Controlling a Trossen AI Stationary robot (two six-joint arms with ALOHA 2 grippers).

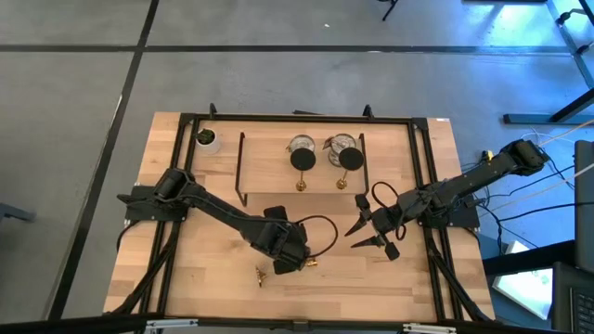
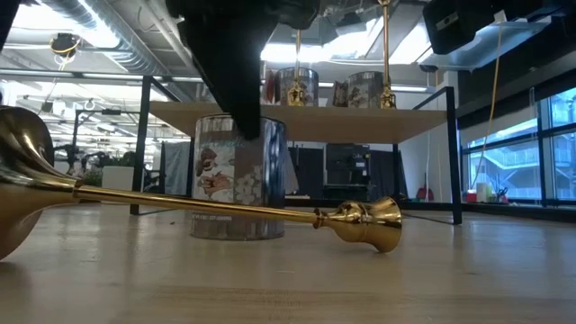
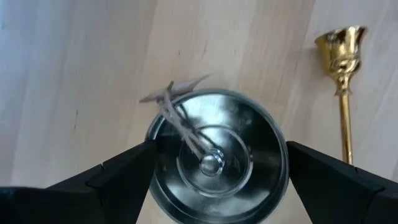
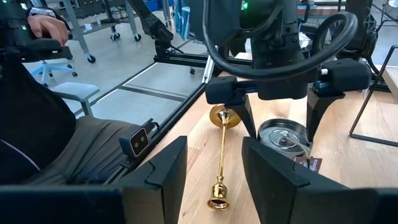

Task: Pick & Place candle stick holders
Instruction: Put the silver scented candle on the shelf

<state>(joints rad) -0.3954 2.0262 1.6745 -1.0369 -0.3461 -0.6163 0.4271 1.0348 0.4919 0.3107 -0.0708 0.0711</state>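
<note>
Candle holders: silver cup [image 3: 216, 165] and brass stick [image 4: 221, 158] on the desk [image 1: 186, 278].
Left hand [image 3: 217, 180] open, straddling the cup; right hand [image 4: 214, 171] empty, half-open nearby. Cup likely rigid, slippery; grip its rim sides.

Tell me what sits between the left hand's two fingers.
A silvery round cup stands between the left hand fingers, seen in the left wrist view, closed lid facing the camera.
</note>
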